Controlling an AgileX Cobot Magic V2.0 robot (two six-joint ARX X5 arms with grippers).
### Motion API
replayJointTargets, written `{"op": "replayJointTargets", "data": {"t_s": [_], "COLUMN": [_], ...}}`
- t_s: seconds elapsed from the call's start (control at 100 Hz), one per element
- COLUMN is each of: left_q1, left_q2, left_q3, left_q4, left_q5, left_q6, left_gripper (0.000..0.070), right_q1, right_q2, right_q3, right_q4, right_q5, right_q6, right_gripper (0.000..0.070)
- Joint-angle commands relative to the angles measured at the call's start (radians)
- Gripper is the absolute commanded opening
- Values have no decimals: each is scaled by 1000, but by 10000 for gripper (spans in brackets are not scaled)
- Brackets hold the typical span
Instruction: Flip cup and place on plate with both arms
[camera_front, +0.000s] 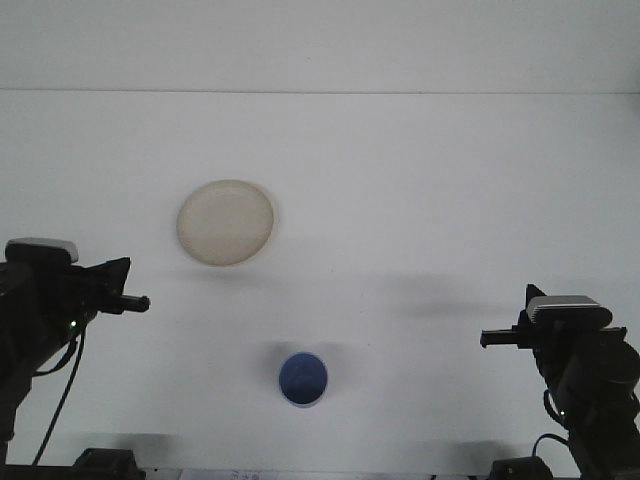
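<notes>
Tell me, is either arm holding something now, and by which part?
Nothing is held. The blue cup stands on the table, apart from the left gripper and right gripper.

Plain white table (450, 180), pale back wall (320, 40)

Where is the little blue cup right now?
In the front view, the blue cup stands near the table's near edge, about midway between the two arms. It sits below and to the right of the cream plate, not touching it.

Both arms' bases beyond frame edges
</notes>
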Motion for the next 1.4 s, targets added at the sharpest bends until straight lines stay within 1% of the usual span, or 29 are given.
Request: {"op": "replayJointTargets", "data": {"t_s": [0.0, 0.04, 0.08, 0.1, 0.11, 0.13, 0.18, 0.21, 0.25, 0.34, 0.61, 0.78, 0.83, 1.07, 1.29, 1.36, 1.38, 1.39], "left_q1": [-8, -11, -16, -19, -20, -25, -37, -46, -62, -117, -399, -564, -601, -718, -786, -800, -804, -808], "left_q2": [33, 53, 70, 82, 85, 97, 120, 134, 153, 195, 351, 471, 497, 583, 650, 679, 687, 693], "left_q3": [13, 13, 13, 13, 13, 13, 13, 13, 13, 13, 13, 13, 13, 13, 13, 13, 13, 13], "left_q4": [-5, -2, -5, -9, -10, -17, -37, -50, -68, -95, -123, -185, -191, -145, -94, -73, -69, -66], "left_q5": [5, 5, 5, 6, 6, 10, 32, 51, 79, 130, 130, 129, 129, 128, 128, 128, 128, 128], "left_q6": [-3, -23, -49, -69, -73, -89, -91, -77, -61, -28, 21, 83, 91, 103, 103, 102, 102, 102], "left_gripper": [15, 23, 61, 120, 135, 211, 346, 395, 416, 419, 424, 423, 423, 423, 420, 394, 363, 335], "right_q1": [0, 0, 0, 0, 0, 0, 0, 0, 0, 0, 0, 0, 0, 0, 0, 0, 0, 0], "right_q2": [7, 7, 7, 7, 7, 7, 7, 7, 7, 7, 11, 11, 11, 11, 11, 11, 11, 11], "right_q3": [10, 10, 10, 10, 10, 10, 10, 10, 10, 10, 10, 10, 10, 10, 10, 10, 10, 10], "right_q4": [10, 9, 9, 9, 9, 9, 10, 10, 10, 10, 10, 10, 10, 10, 10, 10, 10, 10], "right_q5": [3, 3, 3, 3, 3, 3, 3, 3, 3, 3, 3, 3, 3, 3, 3, 3, 3, 3], "right_q6": [14, 14, 14, 14, 14, 14, 14, 14, 14, 14, 14, 14, 14, 14, 14, 14, 14, 14], "right_gripper": [0, 0, 0, 0, 0, 0, 0, 0, 0, 0, 0, 0, 0, 0, 0, 0, 0, 0]}}
